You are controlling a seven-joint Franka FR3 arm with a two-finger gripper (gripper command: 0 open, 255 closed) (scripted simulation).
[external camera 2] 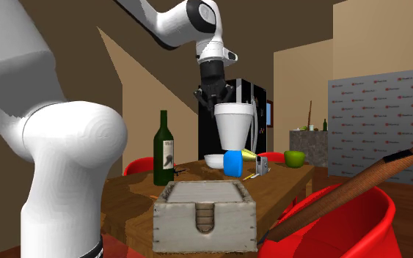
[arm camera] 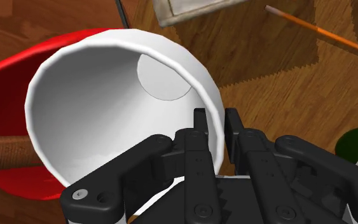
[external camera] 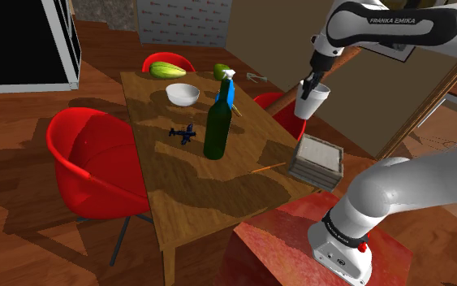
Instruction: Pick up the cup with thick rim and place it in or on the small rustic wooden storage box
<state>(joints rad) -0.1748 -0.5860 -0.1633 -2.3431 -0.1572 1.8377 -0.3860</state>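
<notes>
In the shoulder view a wooden tabletop (external camera: 186,187) stands on a wooden floor (external camera: 23,162) with red chairs (external camera: 88,162) round it. The grey, weathered storage box (external camera: 316,161) sits at the tabletop's corner nearest the stand, and an orange pencil (external camera: 269,169) lies just beside it. A white bowl (external camera: 183,94), a dark green bottle (external camera: 217,130) and a blue spray bottle (external camera: 228,89) stand farther along. The gripper (external camera: 309,84) holds the white cup (external camera: 312,101) in the air beyond the box. In the second exterior view the box is open-topped, with round pieces stacked behind a cut-out in its front. The cup hangs upright above and behind it, level with the bottle's neck. In the wrist view the fingers (arm camera: 199,127) pinch the cup's thick rim, one inside and one outside. The cup is empty, and a red chair seat and the box's corner lie below.
</notes>
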